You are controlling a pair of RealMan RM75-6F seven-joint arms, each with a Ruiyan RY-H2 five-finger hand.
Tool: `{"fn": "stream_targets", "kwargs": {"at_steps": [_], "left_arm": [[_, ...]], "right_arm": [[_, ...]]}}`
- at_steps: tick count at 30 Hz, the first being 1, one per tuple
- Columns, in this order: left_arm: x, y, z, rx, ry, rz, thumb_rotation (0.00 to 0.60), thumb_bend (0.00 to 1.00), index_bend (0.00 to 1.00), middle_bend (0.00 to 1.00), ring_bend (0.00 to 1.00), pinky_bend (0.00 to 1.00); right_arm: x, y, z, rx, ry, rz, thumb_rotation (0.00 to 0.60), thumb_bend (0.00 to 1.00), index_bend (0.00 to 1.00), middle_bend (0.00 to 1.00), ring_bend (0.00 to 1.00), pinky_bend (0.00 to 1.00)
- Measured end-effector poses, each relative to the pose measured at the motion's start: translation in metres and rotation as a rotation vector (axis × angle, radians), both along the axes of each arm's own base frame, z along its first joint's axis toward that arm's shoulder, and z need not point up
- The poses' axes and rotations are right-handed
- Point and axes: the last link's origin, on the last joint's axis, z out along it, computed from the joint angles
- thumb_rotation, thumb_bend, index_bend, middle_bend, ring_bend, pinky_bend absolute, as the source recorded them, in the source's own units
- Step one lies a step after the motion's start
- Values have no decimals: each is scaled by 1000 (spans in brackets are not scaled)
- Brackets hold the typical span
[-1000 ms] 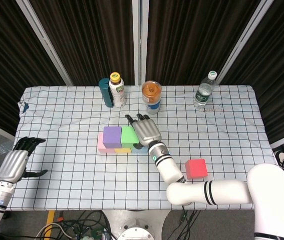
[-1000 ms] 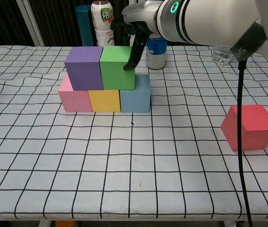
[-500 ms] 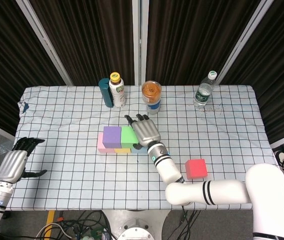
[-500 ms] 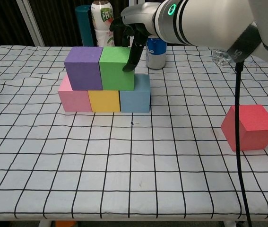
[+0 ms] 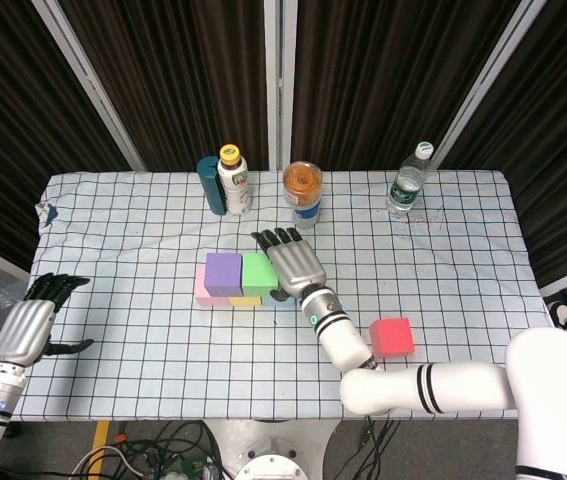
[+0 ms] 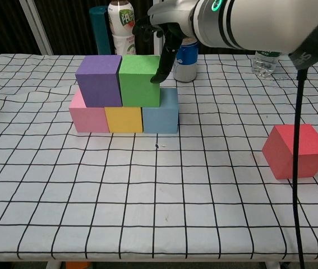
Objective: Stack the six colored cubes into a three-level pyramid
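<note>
Since the frame a second earlier, the right hand (image 6: 164, 42) had lifted slightly, its fingertip shifting only slightly at about mid-height on the green foam cube's right side; the cubes themselves had not moved. Its fingers were spread, not wrapped around anything, with one finger resting against or just off the green cube's right side; actual contact was hard to confirm. In the head view the back of the right hand (image 5: 293, 264) hid the light blue foam cube (image 6: 160, 111) almost entirely.

At 9 o'clock from the green cube, touching it, sat the purple foam cube (image 6: 98, 80). Both rested on a bottom row: the pink foam cube (image 6: 88, 115), the yellow foam cube (image 6: 124, 119) and the light blue one, side by side. The pink cube's upper part was covered by the purple one.

The red foam cube (image 6: 296, 151) lay alone well apart at 4 o'clock from the stack, partly crossed by a black cable in the chest view.

At 12 o'clock, along the far edge of the white checked tablecloth (image 5: 143, 330), stood a teal cylinder (image 5: 209, 184), a white yellow-capped bottle (image 5: 233, 181), an orange-topped jar (image 5: 302, 195) and a clear water bottle (image 5: 409, 181).

The left hand (image 5: 31, 325) hung off the table's 8 o'clock corner, fingers loosely apart, holding nothing; only the head view showed it.
</note>
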Motion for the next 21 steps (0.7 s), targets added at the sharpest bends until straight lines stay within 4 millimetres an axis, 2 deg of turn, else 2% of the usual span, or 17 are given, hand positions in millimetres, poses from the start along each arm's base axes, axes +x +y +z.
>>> {"fn": "stream_targets", "kwargs": {"at_steps": [3, 5, 8, 11, 15, 21], "left_arm": [[0, 1, 2, 8, 10, -4, 600, 60, 184, 159, 99, 69], [0, 2, 4, 19, 16, -11, 600, 60, 185, 159, 99, 69], [-1, 3, 6, 32, 25, -18, 600, 60, 185, 158, 99, 69], [-3, 4, 7, 43, 29, -20, 600, 60, 185, 159, 99, 69], [-4, 5, 8, 49, 26, -10, 600, 60, 185, 159, 99, 69], [1, 6, 8, 47, 26, 3, 600, 60, 185, 159, 99, 69]], "right_arm": [[-6, 4, 15, -20, -19, 10, 600, 153, 0, 45, 0, 0], [-15, 8, 27, -38, -33, 15, 600, 152, 0, 85, 0, 0], [-36, 17, 51, -71, -57, 16, 600, 152, 0, 155, 0, 0], [-64, 28, 73, -97, -89, 6, 600, 153, 0, 211, 0, 10], [-105, 46, 98, -106, -132, -2, 600, 133, 0, 220, 0, 60], [-159, 78, 113, -33, -168, -4, 600, 11, 0, 197, 0, 51]]}}
